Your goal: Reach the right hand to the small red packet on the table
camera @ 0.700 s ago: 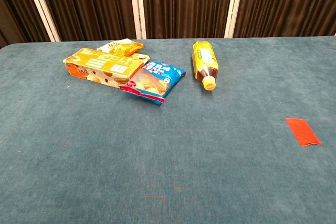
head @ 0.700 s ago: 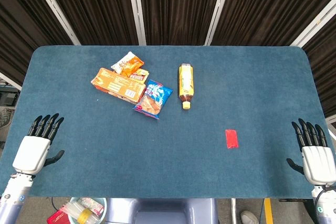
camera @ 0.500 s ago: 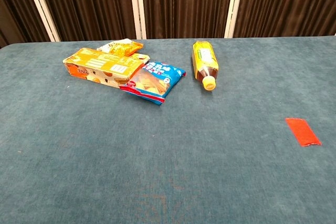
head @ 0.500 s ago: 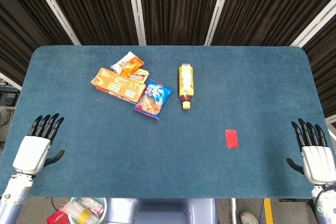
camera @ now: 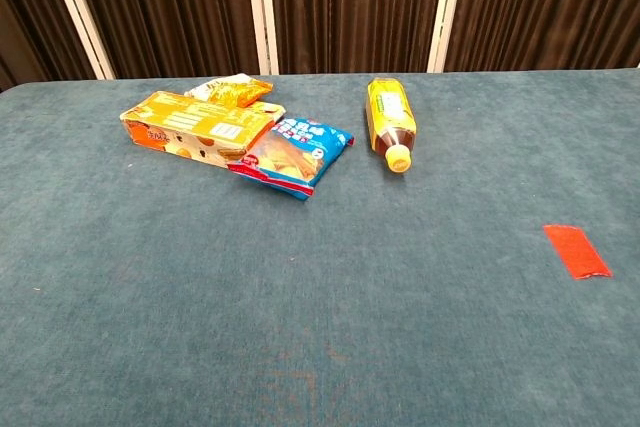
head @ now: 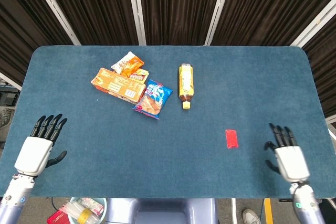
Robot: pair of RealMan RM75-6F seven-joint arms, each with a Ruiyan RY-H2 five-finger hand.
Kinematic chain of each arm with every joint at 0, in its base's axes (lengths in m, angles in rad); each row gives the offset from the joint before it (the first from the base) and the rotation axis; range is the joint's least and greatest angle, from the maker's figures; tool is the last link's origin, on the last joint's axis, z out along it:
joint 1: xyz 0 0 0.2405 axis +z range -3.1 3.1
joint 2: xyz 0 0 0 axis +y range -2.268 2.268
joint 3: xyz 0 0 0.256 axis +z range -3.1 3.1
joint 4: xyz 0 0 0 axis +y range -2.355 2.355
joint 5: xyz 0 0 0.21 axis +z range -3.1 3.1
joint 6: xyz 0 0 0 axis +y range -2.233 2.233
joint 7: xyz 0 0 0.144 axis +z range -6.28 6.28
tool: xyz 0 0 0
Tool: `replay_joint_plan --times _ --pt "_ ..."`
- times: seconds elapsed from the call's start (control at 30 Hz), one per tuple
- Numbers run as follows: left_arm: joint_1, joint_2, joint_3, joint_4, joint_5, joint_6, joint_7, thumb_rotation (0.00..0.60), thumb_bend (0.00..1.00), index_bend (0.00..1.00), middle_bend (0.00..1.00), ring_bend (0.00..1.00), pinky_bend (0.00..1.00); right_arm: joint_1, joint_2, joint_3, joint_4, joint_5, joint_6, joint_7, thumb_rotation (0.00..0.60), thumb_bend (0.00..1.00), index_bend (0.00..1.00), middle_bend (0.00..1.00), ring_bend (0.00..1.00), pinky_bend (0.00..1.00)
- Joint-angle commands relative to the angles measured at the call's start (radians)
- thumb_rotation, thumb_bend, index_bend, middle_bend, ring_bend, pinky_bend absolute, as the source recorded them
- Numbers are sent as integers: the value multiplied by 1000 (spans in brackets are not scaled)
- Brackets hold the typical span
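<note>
The small red packet (head: 231, 138) lies flat on the blue table (head: 252, 93), right of centre; the chest view has it at the right edge as the red packet (camera: 577, 250). My right hand (head: 286, 155) hovers over the table's front right part, to the right of the packet and apart from it, fingers spread and empty. My left hand (head: 38, 148) is at the front left edge, fingers apart, holding nothing. Neither hand appears in the chest view.
A yellow bottle (head: 185, 85) lies on its side near the middle back. An orange box (head: 117, 84), a blue snack bag (head: 153, 98) and an orange snack bag (head: 127, 64) cluster at the back left. A bin (head: 79, 211) sits below the front edge.
My right hand has moved left from the table's right edge, in over the table toward the red packet. My left hand has shifted slightly. The objects have not moved.
</note>
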Motion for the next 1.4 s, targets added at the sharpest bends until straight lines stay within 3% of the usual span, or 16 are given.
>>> replay_joint_plan --times 0.03,0.3,1.4 --pt "-3 0 0 2 -1 -7 -2 600 211 0 0 0 0 30 -78 -19 81 -3 -62 -9 600 140 506 0 0 0" --pt "-5 -16 -10 20 -4 -2 6 600 212 0 0 0 0 61 -151 -16 155 13 -119 -27 600 230 504 0 0 0" --pt "-37 -30 -45 19 -99 -88 40 600 212 0 0 0 0 176 -255 26 227 87 -269 -68 600 230 479 0 0 0"
